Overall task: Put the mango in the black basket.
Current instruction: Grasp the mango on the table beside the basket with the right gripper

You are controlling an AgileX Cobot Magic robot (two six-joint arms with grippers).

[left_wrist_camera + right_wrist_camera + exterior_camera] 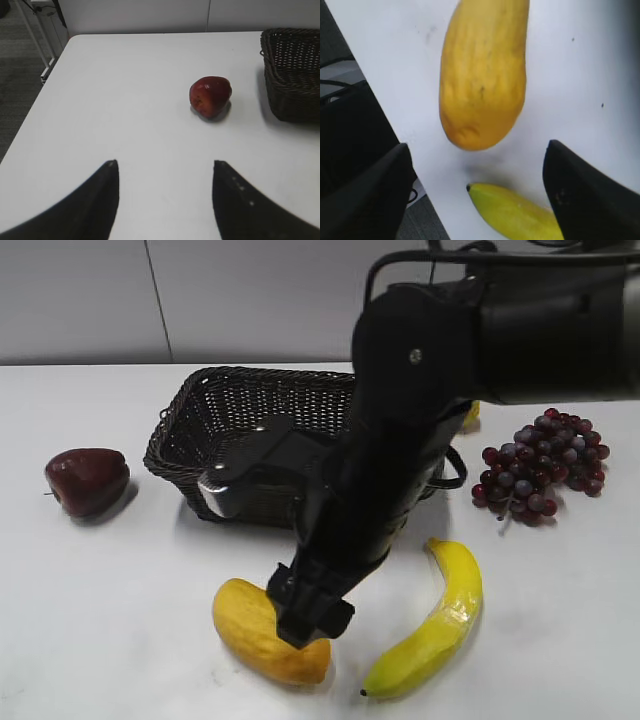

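Main risk: a glancing grasp on the mango [482, 75]. The skin is rounded and the fruit tapers, so if the jaws are closed off-centre or near the tapered end, it could be squeezed out sideways or rolled along the table [100, 620]. Second risk: the banana [512, 212] lies just beside the mango, close under the right gripper [310, 615], so its tip could be clipped or dragged in if the descent is skewed. Third, judged from the exterior view: the black basket [200, 430] sits just behind the gripper, and a low carry could catch the fruit on the near rim. Gripper state: the right jaws are spread wide, wider than the mango, with nothing held; in the right wrist view the mango is seen ahead of and between the two fingers, apart from both. In the exterior view the gripper is seen low over the mango's right part; contact cannot be confirmed. The left gripper [165, 200] is also spread wide and empty, with a dark red fruit [210, 96] well ahead of it, untouched. The mango is on the table, not yet in the basket.
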